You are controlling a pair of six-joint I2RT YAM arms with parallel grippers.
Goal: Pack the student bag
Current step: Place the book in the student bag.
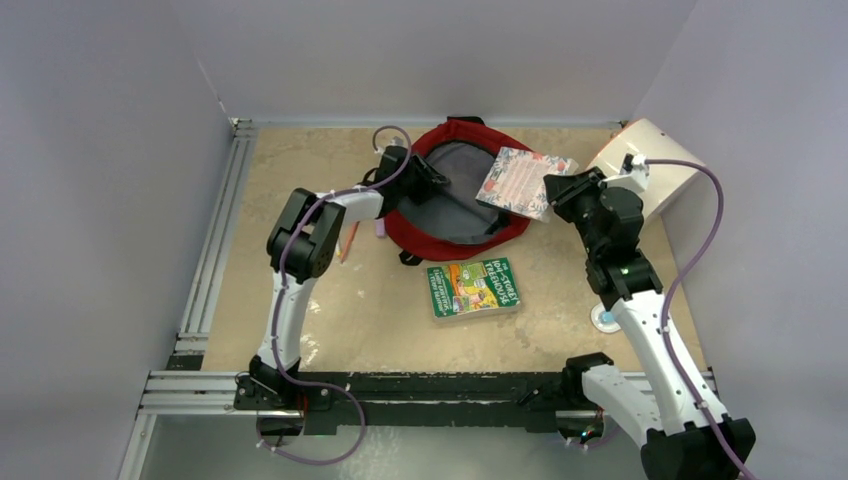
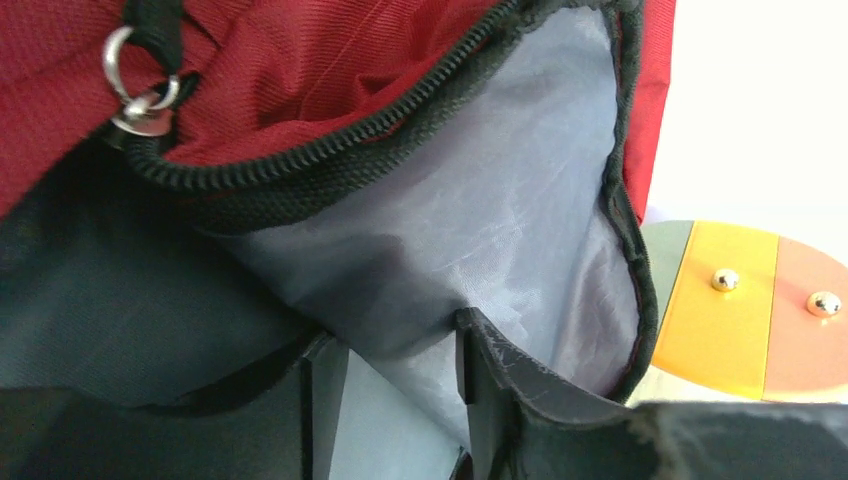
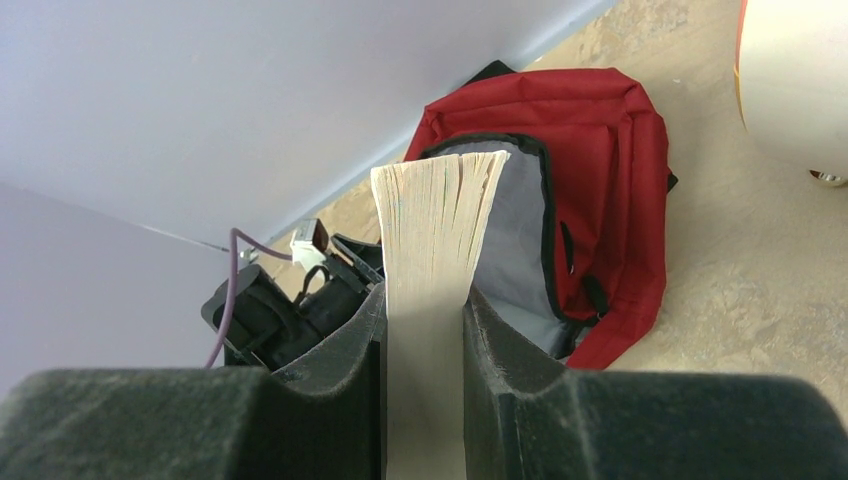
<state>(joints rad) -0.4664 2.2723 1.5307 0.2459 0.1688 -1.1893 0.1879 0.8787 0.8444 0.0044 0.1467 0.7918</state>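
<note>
The right gripper is clamped on a book, its fingers squeezing the block of pages with the fore-edge facing the wrist camera. In the top view the floral cover lies tilted over the right rim of the student bag. The left gripper has its jaws apart inside the bag's mouth, with grey lining showing in the gap. Whether they pinch any fabric cannot be told.

The bag lies flat at the far middle of the table, unzipped, mouth up, grey lining exposed. It looks soft and limp, and probably light while nearly empty. The mouth would likely sag shut if not held, and the lining looks slick, so the zippered rim seems the firmer place to hold. The book looks stiff enough to slide in edge first.

The left arm folds sharply at the elbow, and its forearm runs rightward to the bag's left rim. The right arm rises from its base and bends inward, its wrist just right of the bag. A green book lies on the table nearer the bases, apart from the bag. A white rounded box sits far right
</note>
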